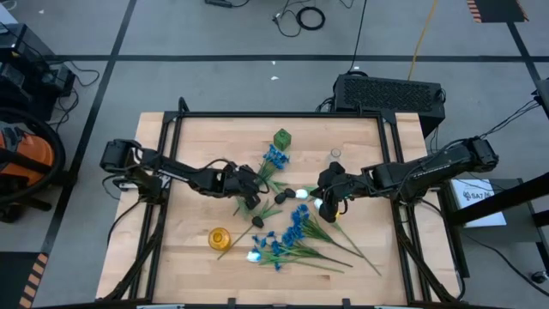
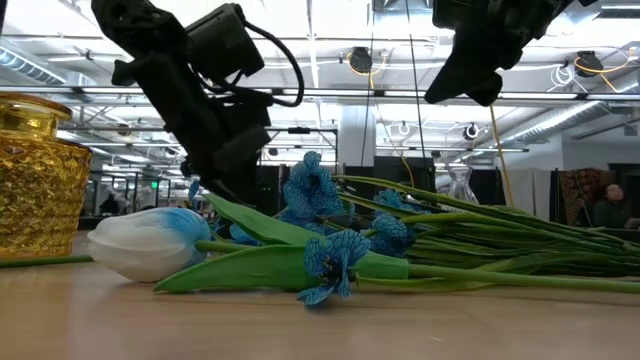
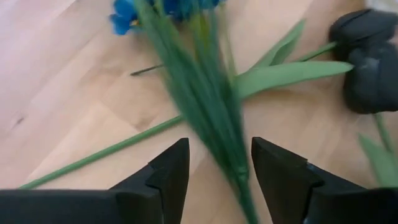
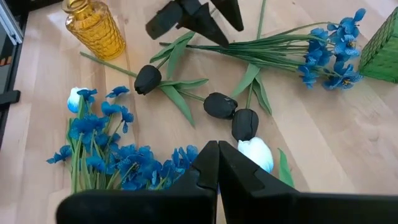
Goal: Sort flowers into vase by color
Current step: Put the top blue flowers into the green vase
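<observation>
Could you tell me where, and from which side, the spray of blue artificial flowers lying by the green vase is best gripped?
Probably grip the blue artificial flower spray on its bundled thin green stems, well below the blooms, coming from above with the fingers across them: it lies flat and is narrowest there. The open left claw straddles that spot; the right claw waits mid-table.

A pale wooden table (image 1: 197, 257) stands on grey floor (image 1: 171, 34) strewn with cables (image 1: 300, 17), under bright ceiling lights (image 2: 590, 62).

Both arms reach inward over the table (image 1: 193, 249), blue flowers (image 1: 292, 240) strewn beside a yellow vase (image 1: 219, 238).
</observation>
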